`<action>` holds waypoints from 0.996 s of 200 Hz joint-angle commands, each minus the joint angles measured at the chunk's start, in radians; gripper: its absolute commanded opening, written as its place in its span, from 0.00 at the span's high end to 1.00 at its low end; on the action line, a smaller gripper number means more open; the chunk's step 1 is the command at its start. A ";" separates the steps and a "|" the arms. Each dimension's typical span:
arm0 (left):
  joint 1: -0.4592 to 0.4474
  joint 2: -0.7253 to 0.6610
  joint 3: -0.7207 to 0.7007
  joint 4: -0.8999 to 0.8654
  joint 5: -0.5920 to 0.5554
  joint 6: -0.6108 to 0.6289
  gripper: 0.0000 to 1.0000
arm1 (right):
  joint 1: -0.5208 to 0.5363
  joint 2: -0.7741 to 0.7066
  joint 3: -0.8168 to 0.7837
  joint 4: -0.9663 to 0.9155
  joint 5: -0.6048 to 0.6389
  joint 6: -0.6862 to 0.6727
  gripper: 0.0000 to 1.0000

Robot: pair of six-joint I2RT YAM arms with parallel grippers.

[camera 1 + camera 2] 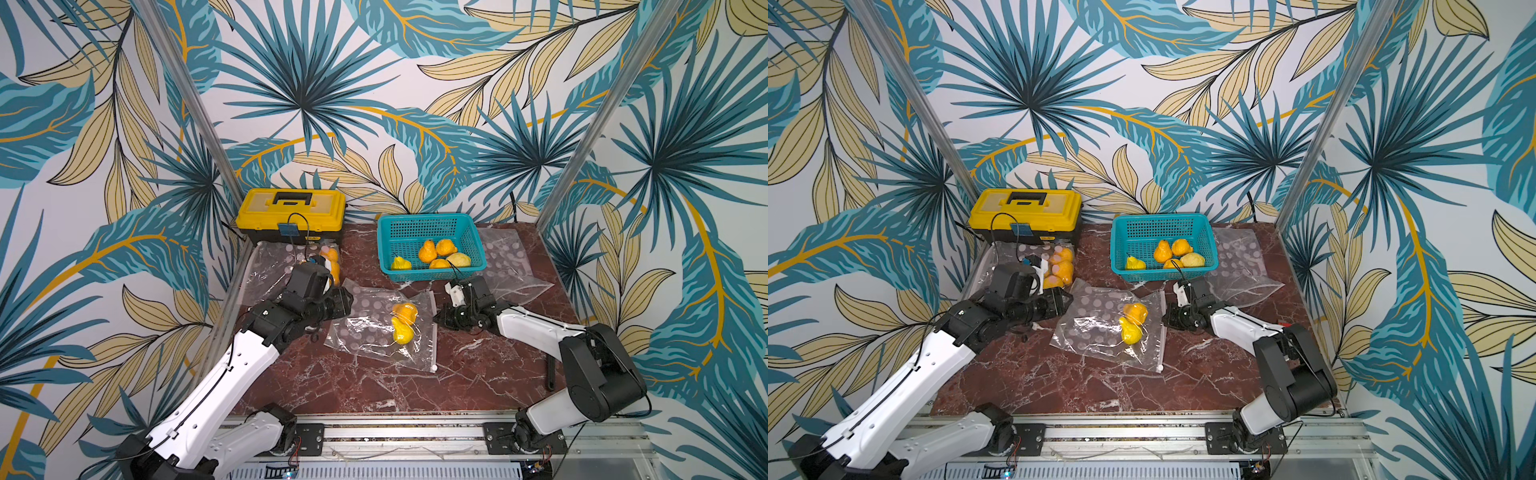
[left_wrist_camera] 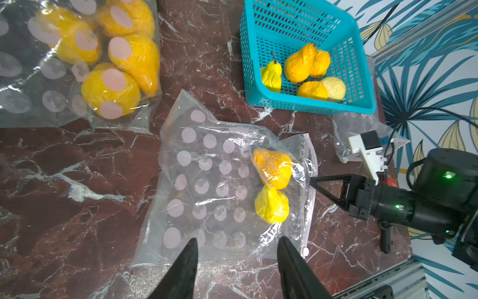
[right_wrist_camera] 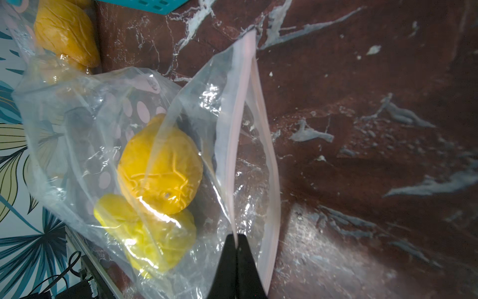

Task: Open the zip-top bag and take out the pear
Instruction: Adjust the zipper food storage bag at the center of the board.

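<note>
Zip-top bag (image 2: pixel 207 181): two pears (image 2: pixel 271 168); basket (image 2: pixel 310 104): five more.

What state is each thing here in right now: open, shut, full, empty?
Middle zip-top bag: mouth parted, two pears inside.
Right tool: shut on that bag's zip edge.
Left tool: open, empty, above the bag.
Yellow toolbox: lid closed.
Teal basket: holds loose pears.
Bag by toolbox: flat, more pears inside.

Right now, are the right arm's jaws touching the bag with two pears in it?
Touching. The right wrist view shows the right jaws shut on the zip-top bag at its pink zipper edge.
</note>
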 commanded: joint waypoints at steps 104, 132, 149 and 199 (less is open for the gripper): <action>-0.107 0.538 -0.083 0.395 0.181 -0.041 0.56 | 0.002 -0.069 -0.014 0.137 -0.160 0.116 1.00; -0.107 0.624 -0.068 0.396 0.187 -0.010 0.56 | 0.011 -0.098 0.007 0.157 -0.230 0.157 1.00; -0.107 0.669 -0.059 0.402 0.204 0.005 0.57 | 0.029 -0.096 0.024 0.181 -0.294 0.179 1.00; -0.110 0.729 -0.057 0.407 0.240 0.043 0.57 | 0.098 -0.059 0.058 0.308 -0.438 0.234 1.00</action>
